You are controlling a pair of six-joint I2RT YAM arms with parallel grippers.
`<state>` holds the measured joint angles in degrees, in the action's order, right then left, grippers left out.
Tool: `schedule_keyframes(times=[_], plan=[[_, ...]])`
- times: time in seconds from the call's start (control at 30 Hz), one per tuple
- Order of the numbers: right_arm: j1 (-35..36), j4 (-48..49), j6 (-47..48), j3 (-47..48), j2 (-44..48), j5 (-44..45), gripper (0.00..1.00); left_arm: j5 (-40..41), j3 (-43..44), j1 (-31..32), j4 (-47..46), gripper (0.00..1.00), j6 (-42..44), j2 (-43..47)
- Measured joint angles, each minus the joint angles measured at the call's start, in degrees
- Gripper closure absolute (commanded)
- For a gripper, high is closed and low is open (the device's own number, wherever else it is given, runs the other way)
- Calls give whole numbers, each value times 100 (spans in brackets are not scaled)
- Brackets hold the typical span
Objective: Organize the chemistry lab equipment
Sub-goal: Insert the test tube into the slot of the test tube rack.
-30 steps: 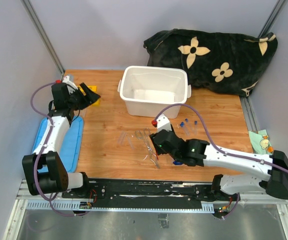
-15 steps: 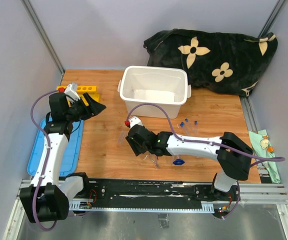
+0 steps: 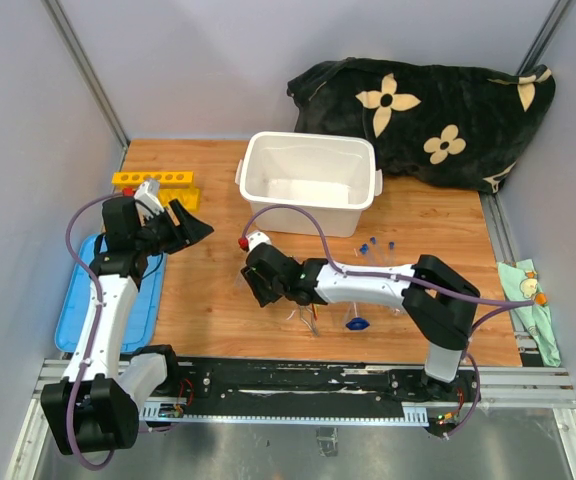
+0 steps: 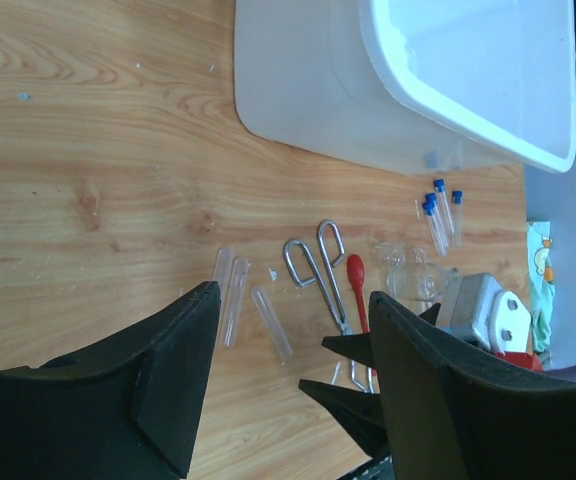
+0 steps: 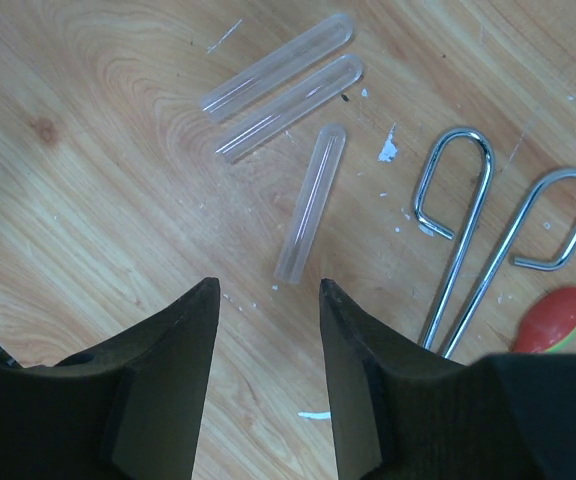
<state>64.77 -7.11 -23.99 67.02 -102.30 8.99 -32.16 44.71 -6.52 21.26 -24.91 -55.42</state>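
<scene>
Three clear glass tubes (image 5: 310,203) lie on the wooden table, and the nearest one's end is just ahead of my right gripper (image 5: 268,285), which hovers open and empty. Metal tweezers (image 5: 457,250) and a red-orange tool (image 5: 550,320) lie to their right. My left gripper (image 4: 293,292) is open and empty, raised over the table's left side and looking across at the tubes (image 4: 233,290), tweezers (image 4: 313,265), small beakers (image 4: 408,270) and blue-capped tubes (image 4: 438,210). From above, the right gripper (image 3: 258,285) is mid-table and the left gripper (image 3: 183,228) sits near the yellow rack (image 3: 153,180).
The white bin (image 3: 308,180) stands at the back centre, a blue tray (image 3: 108,290) flat at the left edge under the left arm. A blue-based glass piece (image 3: 356,322) stands by the right forearm. The black flowered blanket (image 3: 428,110) fills the back right corner.
The right arm has swung left from over the tweezers to the clear tubes. The left gripper has moved away from the yellow rack toward the table's middle. Both jaws have narrowed slightly.
</scene>
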Motion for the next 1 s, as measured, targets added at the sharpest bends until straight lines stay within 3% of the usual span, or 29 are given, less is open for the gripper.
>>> schedule_keyframes(times=[0.7,0.83,1.0], plan=[[-328,107,107,107,-638,-396,60,4,-146,2,-9,35,-70,66],[-328,131,116,133,-737,-452,64,2,-164,2,-17,35,-76,68],[-328,142,131,240,-831,-494,80,0,-247,2,-35,35,-98,55]])
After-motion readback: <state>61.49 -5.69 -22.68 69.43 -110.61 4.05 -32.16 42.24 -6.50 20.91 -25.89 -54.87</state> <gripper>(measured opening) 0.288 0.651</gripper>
